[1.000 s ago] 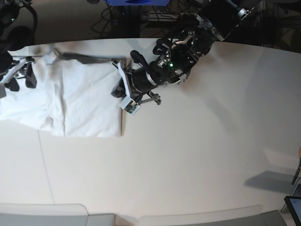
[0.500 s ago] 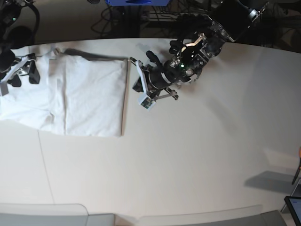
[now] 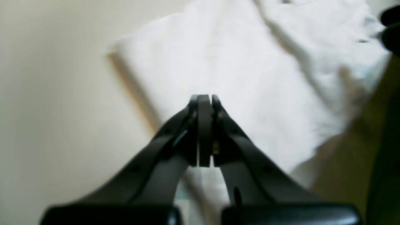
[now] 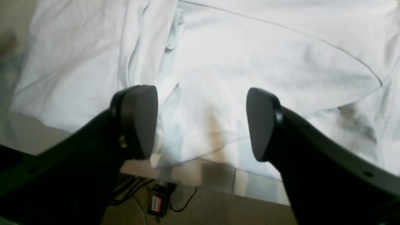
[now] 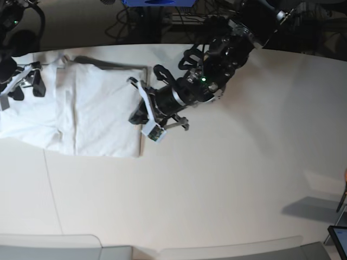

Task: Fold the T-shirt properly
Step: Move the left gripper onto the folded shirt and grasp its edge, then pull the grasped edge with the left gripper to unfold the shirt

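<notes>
Base view showed the T-shirt (image 5: 81, 111) lying partly folded at the table's (image 5: 227, 179) far left end, one fold edge straight along its right side. My left gripper (image 5: 140, 105) hovered at that edge, jaws pressed together and empty; my right gripper (image 4: 200, 122) was spread wide above the cloth near the table's rim, holding nothing. To fold well, I judged I should pinch the rumpled left layers squarely. Cables (image 4: 162, 200) hung below.

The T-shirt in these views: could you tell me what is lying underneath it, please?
The T-shirt lies folded on the off-white tabletop, which shows bare around it. In the right wrist view its edge stops short of the table's edge. Whatever lies between its layers is covered.
</notes>
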